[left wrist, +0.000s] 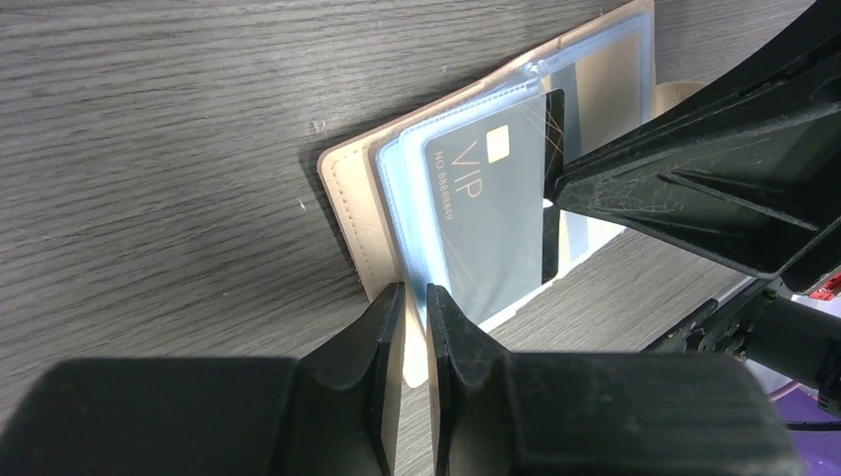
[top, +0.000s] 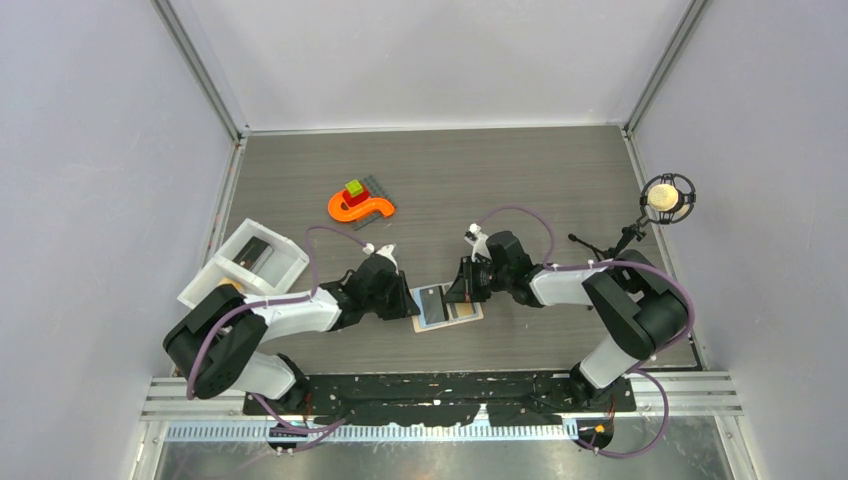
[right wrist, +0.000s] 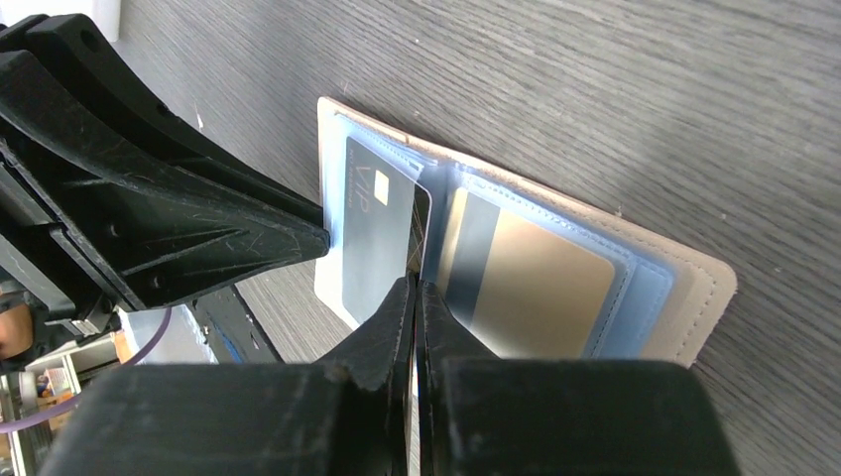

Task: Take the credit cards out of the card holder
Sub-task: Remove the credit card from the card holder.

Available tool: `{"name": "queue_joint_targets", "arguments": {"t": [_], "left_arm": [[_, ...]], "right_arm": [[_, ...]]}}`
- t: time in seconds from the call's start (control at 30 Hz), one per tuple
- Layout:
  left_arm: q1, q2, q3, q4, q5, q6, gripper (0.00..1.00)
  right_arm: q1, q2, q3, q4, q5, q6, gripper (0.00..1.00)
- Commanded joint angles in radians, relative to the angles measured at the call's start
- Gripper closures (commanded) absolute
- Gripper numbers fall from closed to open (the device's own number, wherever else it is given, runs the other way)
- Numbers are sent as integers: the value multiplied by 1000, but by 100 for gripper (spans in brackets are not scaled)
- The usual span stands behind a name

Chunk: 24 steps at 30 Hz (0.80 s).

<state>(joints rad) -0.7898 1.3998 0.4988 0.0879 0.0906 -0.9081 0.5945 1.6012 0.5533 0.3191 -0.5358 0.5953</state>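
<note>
The card holder (top: 470,318) (left wrist: 352,208) (right wrist: 694,288) lies open on the table between both arms, beige outside with pale blue sleeves. A dark grey "VIP" credit card (left wrist: 491,218) (right wrist: 372,228) sits in its left page, its black edge sticking out toward the middle fold. An orange-yellow credit card (right wrist: 540,283) fills the right page. My left gripper (left wrist: 415,293) (top: 408,300) is shut on the holder's outer left edge. My right gripper (right wrist: 415,286) (top: 465,290) is shut on the dark card's protruding edge.
A white two-compartment tray (top: 285,262) stands to the left with a dark flat item (top: 252,252) inside. An orange S-shaped toy (top: 360,208) with a green and red block sits further back. A microphone on a stand (top: 667,198) is at the right.
</note>
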Motion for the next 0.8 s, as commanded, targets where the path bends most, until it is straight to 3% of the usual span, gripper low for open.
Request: {"name": "queue_joint_targets", "arguments": {"t": [0.0,0.3,0.53,0.77], "left_arm": [[1,62,-33,-67,-41,44,83],[-3,-5,-12,-84,9,52,80],[-8,-136,100,-241,48,116,65],[-8,-260,209,-382,73,231,39]], "right_arm": [[-6,-62,16,-49,21,-48,95],[-52,-187,7,-189,20,-138,95],[-73,-309,62,-382,58,-243,95],[-73,-437,92,-461,-29,-260,95]]}}
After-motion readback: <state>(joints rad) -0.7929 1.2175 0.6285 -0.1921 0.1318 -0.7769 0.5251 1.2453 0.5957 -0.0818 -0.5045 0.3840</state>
